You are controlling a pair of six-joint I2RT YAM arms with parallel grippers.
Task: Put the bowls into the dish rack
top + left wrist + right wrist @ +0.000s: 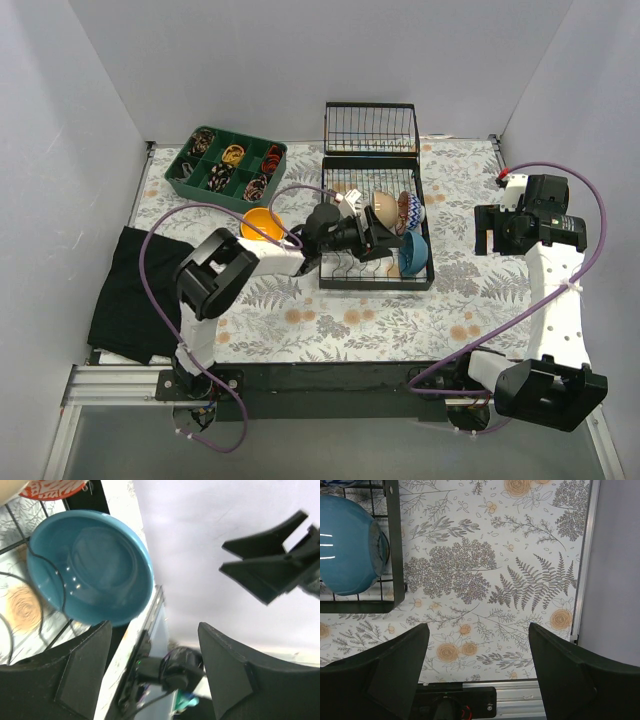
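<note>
one blue bowl (90, 565) stands on edge, mouth facing the left claw (154, 630).

You won't find any readable text, labels, brand marks or numbers in any of the three views.

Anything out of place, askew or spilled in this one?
Nothing spilled or damaged. An orange-yellow bowl sits on the table left of the dish rack, not yet loaded, and a black cloth lies over the table's left edge.
</note>
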